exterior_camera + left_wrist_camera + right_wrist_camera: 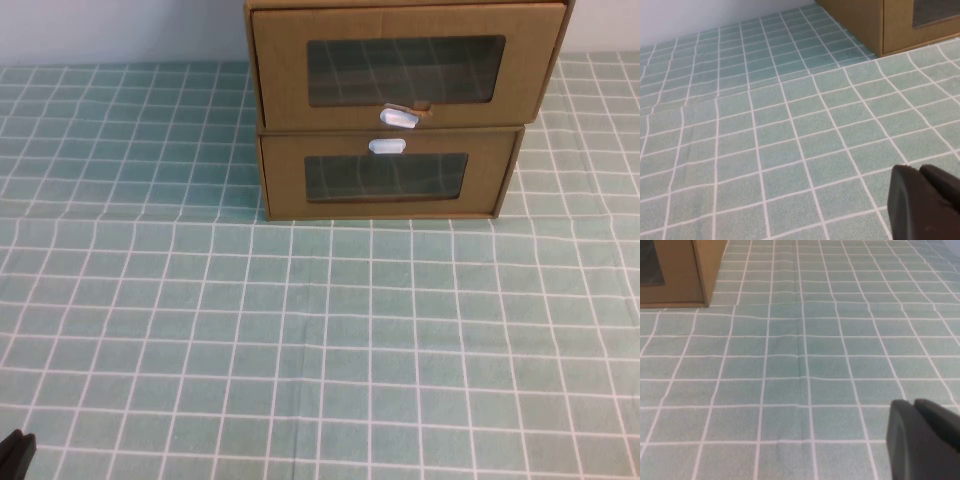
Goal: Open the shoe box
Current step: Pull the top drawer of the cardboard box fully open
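Cardboard shoe box, 2 stacked units, is set far across the table, pull tab faced toward the robot. The left hand and right hand are seen low on the near side, both pressed together, well apart from it; right judged slightly nearer.

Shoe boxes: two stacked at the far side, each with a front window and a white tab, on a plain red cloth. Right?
No: the cloth is green with a white grid, as the high view shows. The shoe boxes, windows and white tabs hold. Left gripper sits at the near left corner; right gripper, shut, hangs over the cloth.
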